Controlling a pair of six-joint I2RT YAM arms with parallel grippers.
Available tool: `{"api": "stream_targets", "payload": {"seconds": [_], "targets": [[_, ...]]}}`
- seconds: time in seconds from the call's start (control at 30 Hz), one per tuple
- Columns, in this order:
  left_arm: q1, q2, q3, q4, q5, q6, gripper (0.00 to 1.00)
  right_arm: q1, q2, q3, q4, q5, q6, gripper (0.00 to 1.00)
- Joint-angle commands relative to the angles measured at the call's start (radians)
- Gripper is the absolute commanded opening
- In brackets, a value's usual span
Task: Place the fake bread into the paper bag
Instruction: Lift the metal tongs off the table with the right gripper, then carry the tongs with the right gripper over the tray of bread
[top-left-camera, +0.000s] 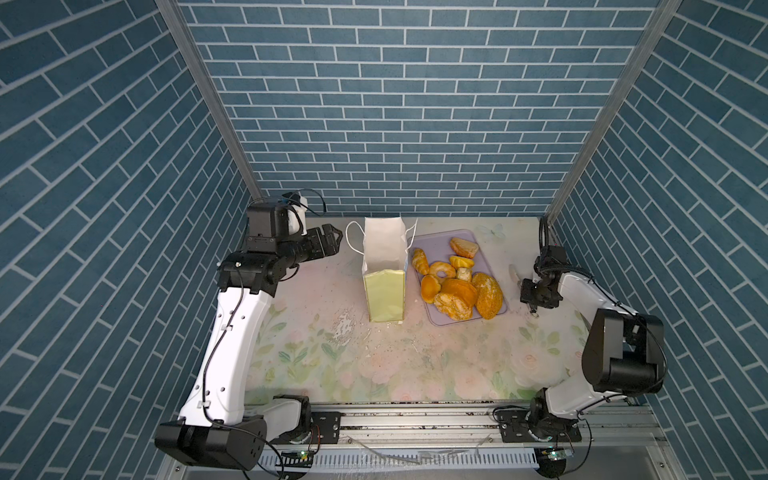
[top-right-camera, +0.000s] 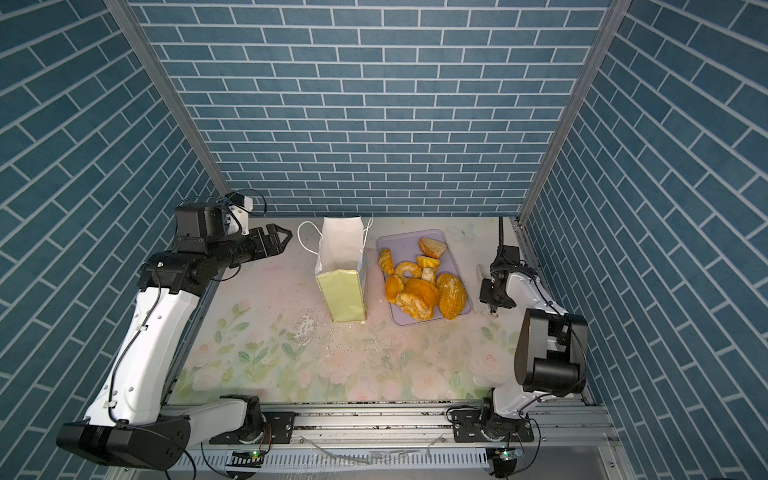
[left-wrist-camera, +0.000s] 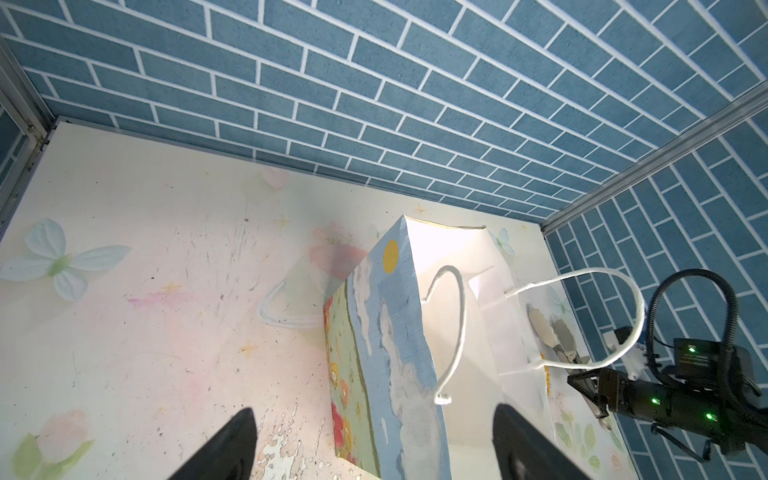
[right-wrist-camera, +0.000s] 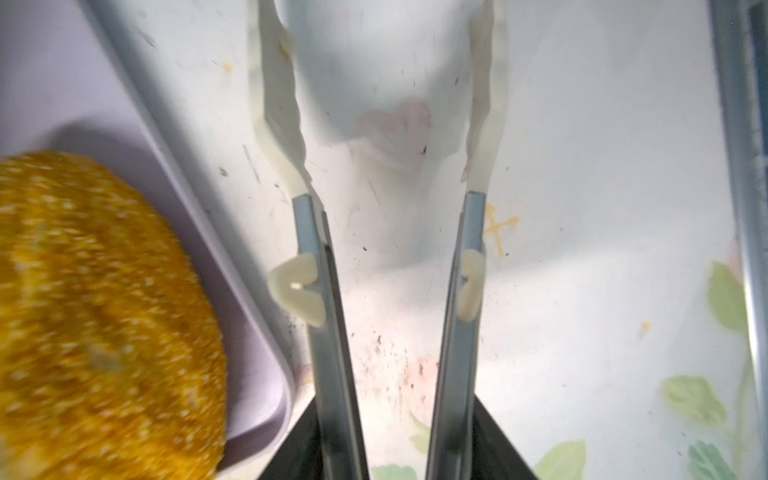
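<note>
Right wrist view: clamping tongs (right-wrist-camera: 320, 332) in right gripper (right-wrist-camera: 395, 440), tips parted near seeded loaf (right-wrist-camera: 95, 324) for a pinch; in a top view, left gripper (top-left-camera: 336, 242) wide beside paper bag (top-left-camera: 384, 295), likely to steady it.

white arm shells (top-left-camera: 232, 332), black joints (top-left-camera: 623, 353), black cables (left-wrist-camera: 690, 273).

On my feeds I see a lilac tray (top-left-camera: 434, 244) lying flat on the floral-print table (top-left-camera: 374, 365), whose surface is scuffed and flaked near the middle. Blue brick-pattern walls (top-left-camera: 395, 104) close in three sides. Metal tongs (right-wrist-camera: 326, 332) with pale tips stand parted just beside the tray's edge — over bare tabletop.
</note>
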Motion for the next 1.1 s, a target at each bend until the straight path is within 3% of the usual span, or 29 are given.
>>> {"api": "stream_targets", "payload": {"seconds": [0.0, 0.63, 1.07], "targets": [[0.006, -0.003, -0.004, 0.03, -0.003, -0.009, 0.9, 0.01, -0.045, 0.027, -0.089, -0.002, -0.01, 0.5], [0.006, -0.009, -0.009, 0.032, 0.007, -0.009, 0.9, 0.056, -0.181, 0.153, -0.259, 0.009, 0.006, 0.53], [0.006, -0.01, -0.004, 0.005, 0.007, 0.002, 0.9, 0.16, -0.231, 0.409, -0.467, -0.026, -0.063, 0.51]]}}
